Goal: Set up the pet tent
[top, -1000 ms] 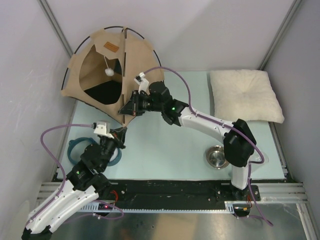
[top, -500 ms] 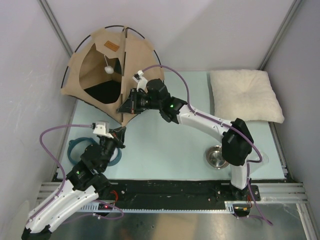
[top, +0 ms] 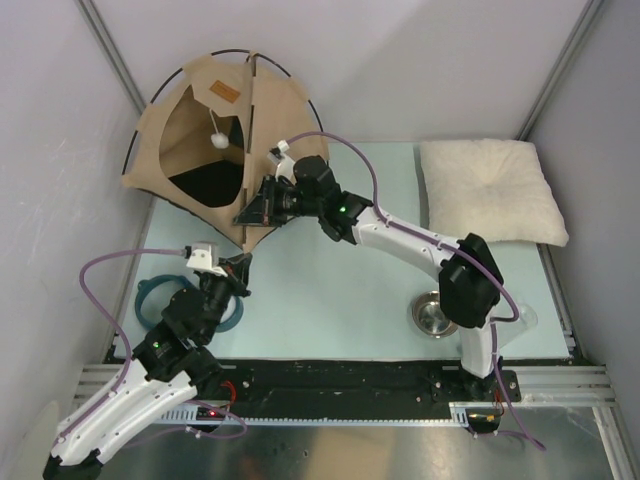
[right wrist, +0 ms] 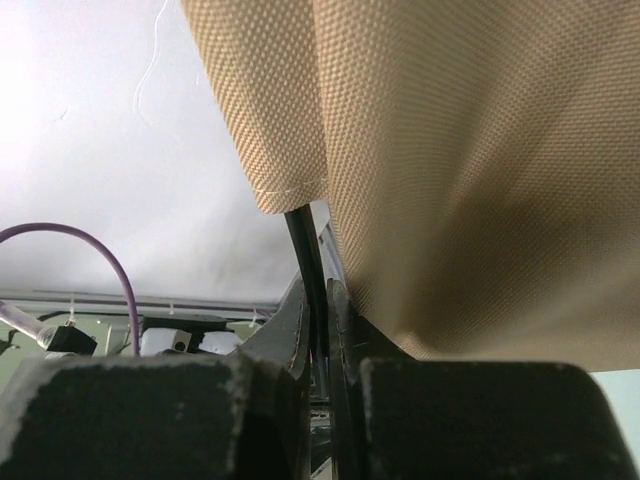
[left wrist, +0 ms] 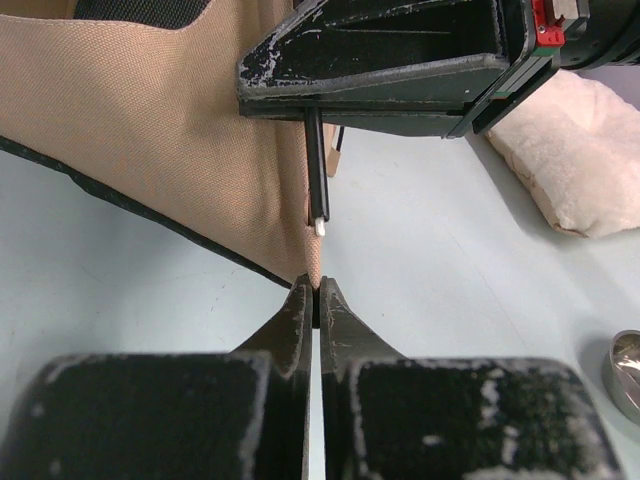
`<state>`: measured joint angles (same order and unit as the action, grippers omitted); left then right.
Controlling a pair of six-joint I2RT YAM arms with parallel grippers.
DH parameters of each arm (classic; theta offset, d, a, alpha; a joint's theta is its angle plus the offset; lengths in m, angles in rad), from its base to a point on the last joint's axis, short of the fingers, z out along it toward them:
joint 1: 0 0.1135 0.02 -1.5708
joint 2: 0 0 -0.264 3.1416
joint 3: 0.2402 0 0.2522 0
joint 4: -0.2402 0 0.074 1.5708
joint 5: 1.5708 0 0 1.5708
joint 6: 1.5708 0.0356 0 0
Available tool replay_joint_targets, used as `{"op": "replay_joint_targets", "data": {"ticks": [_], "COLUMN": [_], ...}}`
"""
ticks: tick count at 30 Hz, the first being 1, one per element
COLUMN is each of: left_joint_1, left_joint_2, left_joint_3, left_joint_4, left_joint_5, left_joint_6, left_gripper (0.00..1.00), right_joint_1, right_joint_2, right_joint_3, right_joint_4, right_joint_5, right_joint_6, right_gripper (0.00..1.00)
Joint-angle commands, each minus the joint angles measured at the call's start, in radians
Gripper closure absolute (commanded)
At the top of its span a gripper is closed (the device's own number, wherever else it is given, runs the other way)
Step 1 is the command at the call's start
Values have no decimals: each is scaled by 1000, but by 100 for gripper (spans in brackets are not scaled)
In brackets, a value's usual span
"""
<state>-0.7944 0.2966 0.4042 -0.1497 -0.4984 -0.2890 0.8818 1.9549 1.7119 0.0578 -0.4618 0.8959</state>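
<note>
The pet tent (top: 200, 120) is tan fabric with thin black poles, a brown label patch (top: 222, 93) and a white pompom (top: 216, 141) hanging in its opening. It stands at the far left of the table. My left gripper (top: 243, 262) (left wrist: 316, 289) is shut on the tent's near fabric corner (left wrist: 312, 262). My right gripper (top: 243, 215) (right wrist: 320, 295) is shut on a black pole (right wrist: 305, 245) just above that corner. In the left wrist view the pole's white tip (left wrist: 319, 228) hangs below the right gripper's fingers (left wrist: 370, 80), beside the fabric edge.
A cream pillow (top: 490, 190) lies at the far right. A metal bowl (top: 435, 314) sits near the right arm's base. A blue ring-shaped dish (top: 150, 296) lies partly under the left arm. White walls close in behind and to the left of the tent.
My right gripper has turned slightly, and the tent has barely moved. The left gripper has stayed in place.
</note>
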Motion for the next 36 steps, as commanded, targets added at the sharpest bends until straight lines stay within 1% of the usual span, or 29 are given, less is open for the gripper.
{"op": "replay_joint_targets", "data": {"ticks": [1, 17, 28, 36], "left_joint_1": [-39, -46, -49, -51], "left_joint_2": [5, -1, -16, -18], "left_joint_3": [-2, 2, 2, 5], "left_joint_4": [-136, -143, -151, -154], "left_joint_5": [84, 82, 74, 79], "left_joint_6": [-36, -35, -39, -39], "left_gripper": [100, 100, 100, 100], "right_joint_1": [-133, -149, -178, -188], "right_joint_2": [23, 32, 49, 62], "right_joint_3": [56, 79, 70, 78], "right_joint_4": [146, 110, 152, 168], "right_joint_5": [165, 209, 172, 167], "right_joint_6": [112, 86, 125, 113], "right_gripper": [100, 100, 100, 100]}}
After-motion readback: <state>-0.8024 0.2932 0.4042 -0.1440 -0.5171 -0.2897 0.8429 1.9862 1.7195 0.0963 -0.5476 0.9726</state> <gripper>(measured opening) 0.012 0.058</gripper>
